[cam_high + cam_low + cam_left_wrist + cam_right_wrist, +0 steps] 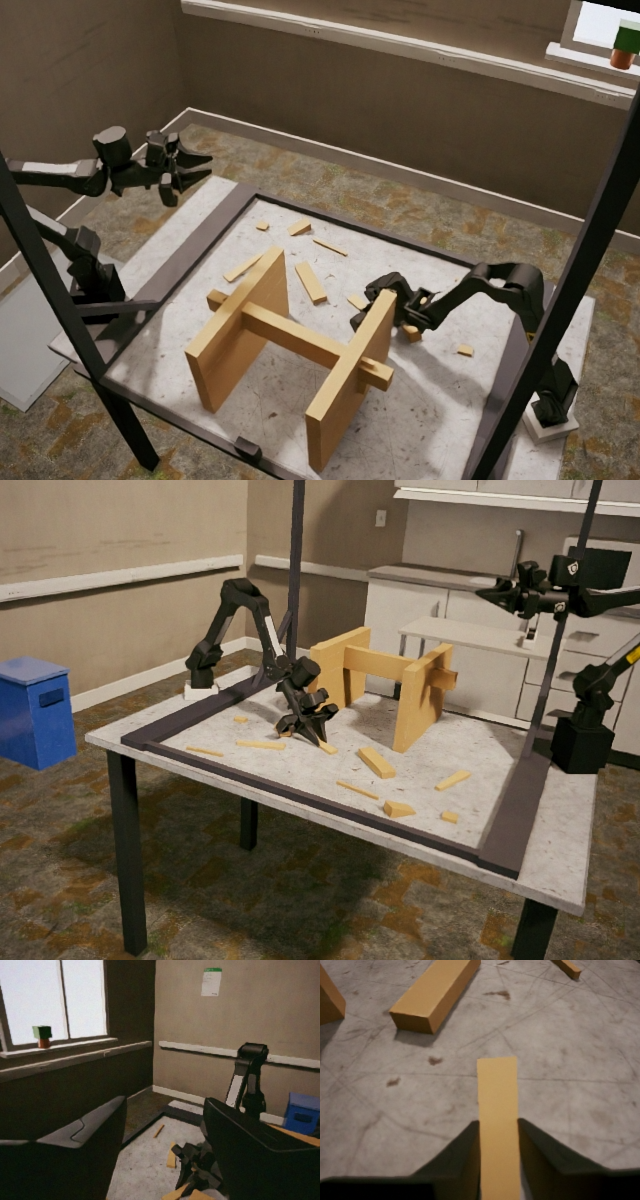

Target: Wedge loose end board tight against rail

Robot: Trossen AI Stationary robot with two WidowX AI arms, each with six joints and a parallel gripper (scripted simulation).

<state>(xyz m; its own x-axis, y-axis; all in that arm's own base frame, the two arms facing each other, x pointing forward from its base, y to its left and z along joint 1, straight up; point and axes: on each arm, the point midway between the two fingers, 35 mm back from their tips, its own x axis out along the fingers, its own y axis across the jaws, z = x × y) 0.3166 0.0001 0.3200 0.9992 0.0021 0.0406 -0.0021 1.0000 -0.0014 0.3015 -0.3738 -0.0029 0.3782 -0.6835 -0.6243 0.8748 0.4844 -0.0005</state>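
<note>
A wooden frame stands on the table: a rail runs through two upright end boards, one on the left and one on the right. A wedge sits in the rail's near right end. The far rail end sticks out past the left board. My right gripper is low on the table behind the right board, and its fingers are shut on the sides of a flat wedge. The wedge also shows in the exterior view. My left gripper hangs high off the table's corner, open and empty.
A thick block lies beside the frame, and it also shows ahead of the held wedge in the right wrist view. A thin strip and several small pieces are scattered on the table. A blue box stands on the floor.
</note>
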